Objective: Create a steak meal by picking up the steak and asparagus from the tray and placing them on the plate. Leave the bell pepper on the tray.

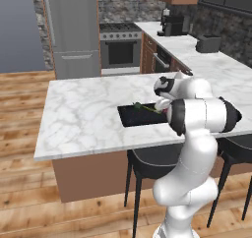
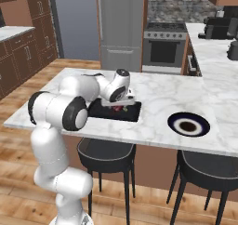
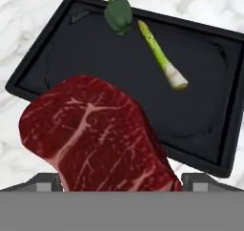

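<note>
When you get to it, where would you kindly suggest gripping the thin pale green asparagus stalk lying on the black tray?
Probably mid-stalk, from straight above, jaws closing across the thin pale green asparagus stalk: it lies flat on the black tray, and its middle is farther from the dark green bell pepper than its tip.

White marble counter [image 2: 158,126] carries the black tray [image 2: 132,113] and, at its 3 o'clock, well apart, the plate [image 2: 188,125].

A kitchen with a wood plank floor [image 1: 24,193] — a white marble island [image 1: 83,119], black stools [image 2: 106,155] beneath, steel fridge [image 1: 71,30] and oven [image 1: 119,49] behind.
</note>
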